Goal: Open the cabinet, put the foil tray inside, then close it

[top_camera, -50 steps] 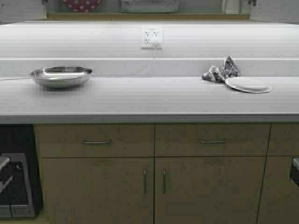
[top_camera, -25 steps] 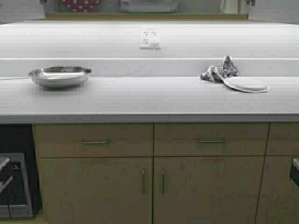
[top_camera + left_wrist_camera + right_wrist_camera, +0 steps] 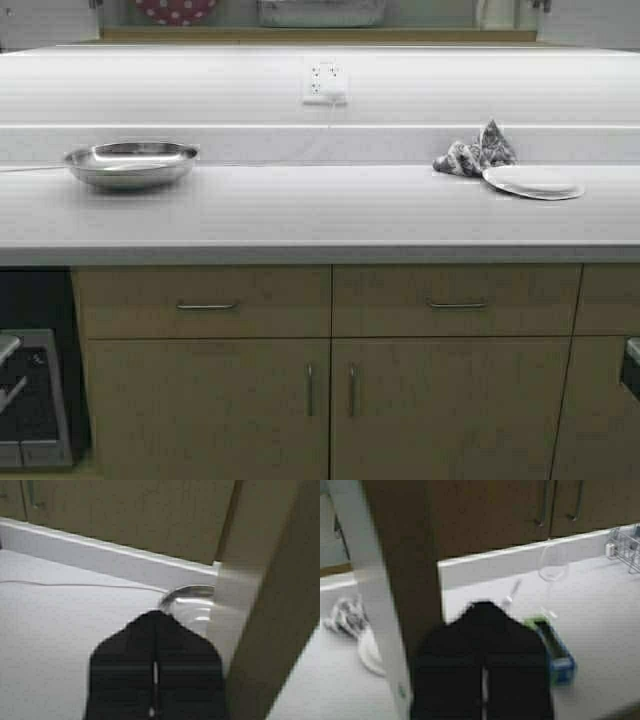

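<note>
The foil tray does not show clearly. A pale rectangular container, cut off at the top edge of the high view, is too cropped to name. Tan doors with slim handles, probably the cabinet, stand shut beyond a white ledge in the right wrist view. The left wrist view shows similar doors. My left gripper is shut on nothing and points toward the steel bowl. My right gripper is also shut and empty. Neither gripper appears in the high view.
On the white counter sit a steel bowl, a white plate and a crumpled cloth. Base cabinets with drawers lie below. A tan upright stands close to the right gripper. A wine glass and a blue-green box stand beyond.
The whole high view slid a few pixels left and then back, so the robot has swayed slightly. Nothing on the counter has moved.
</note>
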Controlling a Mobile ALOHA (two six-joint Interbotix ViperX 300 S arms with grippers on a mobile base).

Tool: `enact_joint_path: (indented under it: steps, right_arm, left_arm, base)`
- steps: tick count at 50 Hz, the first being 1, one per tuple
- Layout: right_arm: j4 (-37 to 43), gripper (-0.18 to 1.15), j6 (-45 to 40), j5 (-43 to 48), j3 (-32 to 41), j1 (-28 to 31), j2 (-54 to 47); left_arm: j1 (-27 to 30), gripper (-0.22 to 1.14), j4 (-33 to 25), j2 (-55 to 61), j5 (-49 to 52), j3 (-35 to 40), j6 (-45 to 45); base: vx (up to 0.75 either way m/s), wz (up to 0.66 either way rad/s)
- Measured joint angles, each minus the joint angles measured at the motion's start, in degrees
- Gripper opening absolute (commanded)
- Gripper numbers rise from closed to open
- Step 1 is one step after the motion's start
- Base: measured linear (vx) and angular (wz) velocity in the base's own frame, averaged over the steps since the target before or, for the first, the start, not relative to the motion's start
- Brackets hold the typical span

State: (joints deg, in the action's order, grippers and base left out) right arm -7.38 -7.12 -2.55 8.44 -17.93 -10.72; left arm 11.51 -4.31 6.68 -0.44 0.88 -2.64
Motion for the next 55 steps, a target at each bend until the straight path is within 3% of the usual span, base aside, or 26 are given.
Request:
enact_joint_path:
  steps: [9,17,23,32,48,55]
  right_arm:
    - [-0.18,0.07,0.00,-0.35,-0.35,3.34,0.35]
    - [-1.85,0.07,0.09,-0.70,-3.87,9.93,3.34]
    - [-2.46,0.07,0.00,-0.62,-9.58,14.94,6.94]
    - [-2.37,0.07,-0.88,-0.26,-19.69,17.05,13.01]
    - [-1.67,0.07,-4.48,0.44,-33.05,29.36,22.76]
    - [-1.32,0.07,-6.24,0.88,-36.56,32.34,26.63]
  left_arm:
    - [-3.96,0.05,0.00,-0.26,-0.18,-0.26,0.09]
    - [-10.37,0.05,0.00,-3.87,-0.18,-4.31,-0.35]
    - [-12.22,0.05,0.26,-7.29,-0.26,-9.23,-0.09]
    - [-11.87,0.05,0.18,-12.39,-1.05,-19.16,0.00]
    - [-22.32,0.05,0.44,-22.59,-4.75,-35.68,0.18]
    - [-24.17,0.05,0.53,-26.81,-5.54,-39.73,0.18]
  base:
    - [0.00,0.00]
    - [0.00,0.00]
    - [0.00,0.00]
    - [0.01,0.00]
    - [0.04,-0.01]
    - [0.10,-0.02]
